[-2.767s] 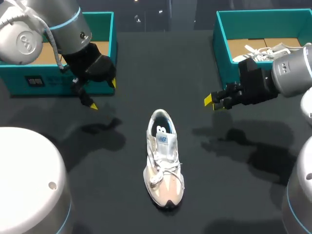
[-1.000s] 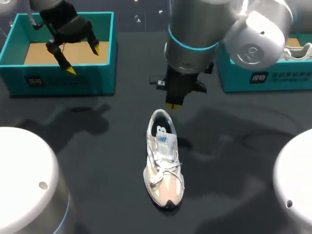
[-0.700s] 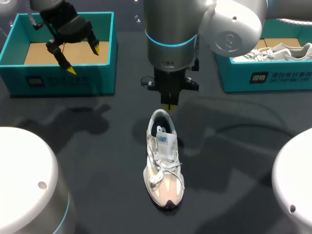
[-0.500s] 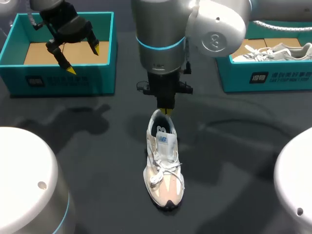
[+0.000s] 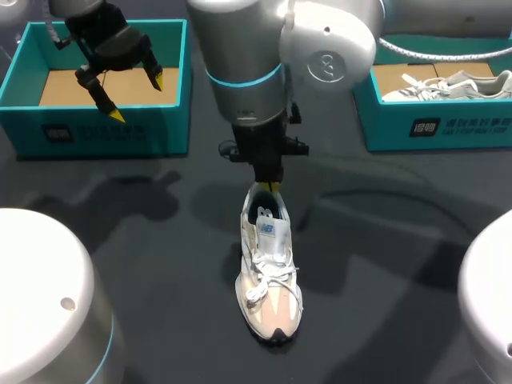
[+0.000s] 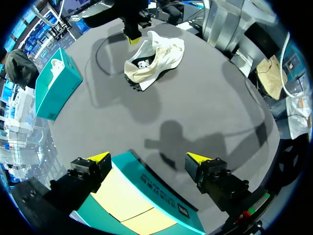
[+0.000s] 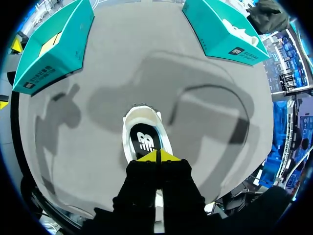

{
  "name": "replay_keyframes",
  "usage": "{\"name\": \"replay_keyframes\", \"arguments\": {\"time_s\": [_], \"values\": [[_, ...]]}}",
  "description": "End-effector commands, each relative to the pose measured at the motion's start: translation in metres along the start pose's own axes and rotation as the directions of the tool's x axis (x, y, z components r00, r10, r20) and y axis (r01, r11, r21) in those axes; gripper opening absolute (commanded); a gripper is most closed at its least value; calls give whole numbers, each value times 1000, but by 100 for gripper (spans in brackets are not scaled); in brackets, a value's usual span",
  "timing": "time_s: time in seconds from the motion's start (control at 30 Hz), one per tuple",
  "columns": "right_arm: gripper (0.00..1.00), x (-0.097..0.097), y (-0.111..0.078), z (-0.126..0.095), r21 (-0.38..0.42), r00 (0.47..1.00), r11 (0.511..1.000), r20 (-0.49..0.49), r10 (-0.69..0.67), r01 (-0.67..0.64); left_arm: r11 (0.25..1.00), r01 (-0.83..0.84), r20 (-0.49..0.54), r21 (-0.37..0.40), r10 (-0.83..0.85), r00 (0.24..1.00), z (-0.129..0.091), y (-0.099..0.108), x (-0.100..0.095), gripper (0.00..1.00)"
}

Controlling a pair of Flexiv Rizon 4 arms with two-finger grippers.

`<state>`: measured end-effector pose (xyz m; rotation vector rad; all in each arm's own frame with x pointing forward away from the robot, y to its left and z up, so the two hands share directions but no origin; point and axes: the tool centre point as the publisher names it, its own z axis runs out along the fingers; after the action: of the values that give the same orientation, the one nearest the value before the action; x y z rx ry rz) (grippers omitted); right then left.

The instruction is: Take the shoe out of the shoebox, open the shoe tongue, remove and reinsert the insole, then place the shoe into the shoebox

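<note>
the white and beige lace-up sneaker is laid near the middle of the dark tabletop, toe toward the near edge. the right gripper is held just over its heel end, yellow tips pressed together on nothing. the left gripper is held over the open teal cardboard shoebox at the far left corner, fingers spread wide.

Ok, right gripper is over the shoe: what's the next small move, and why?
Probably lower the right gripper straight down into the shoe behind its tongue: the shoe stands out on the table, and the shut tips hang just above its opening, tongue not yet lifted.
</note>
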<state>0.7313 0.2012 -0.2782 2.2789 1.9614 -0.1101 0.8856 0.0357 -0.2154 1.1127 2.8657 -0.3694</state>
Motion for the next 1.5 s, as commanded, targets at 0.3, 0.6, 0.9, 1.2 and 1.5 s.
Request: {"name": "replay_keyframes", "arguments": {"time_s": [0.3, 0.6, 0.9, 1.2, 1.5], "values": [[0, 26, -16, 48, -49, 974, 996, 211, 83, -74, 1000, -1, -2, -2, 1, 1000, 0, 0, 0, 100], [0, 21, -23, 60, -76, 960, 992, 254, 119, -103, 1000, -1, -2, -2, 1, 1000, 0, 0, 0, 100], [0, 10, -30, 70, -99, 935, 986, 316, 162, -137, 1000, -1, -2, -2, 1, 1000, 0, 0, 0, 100], [0, 2, -31, 94, -59, 923, 983, 339, 184, -174, 1000, -1, -2, -2, 1, 1000, 0, 0, 0, 100], [0, 4, -27, 107, -23, 944, 986, 288, 162, -163, 1000, -1, -2, -2, 1, 1000, 0, 0, 0, 100]]}}
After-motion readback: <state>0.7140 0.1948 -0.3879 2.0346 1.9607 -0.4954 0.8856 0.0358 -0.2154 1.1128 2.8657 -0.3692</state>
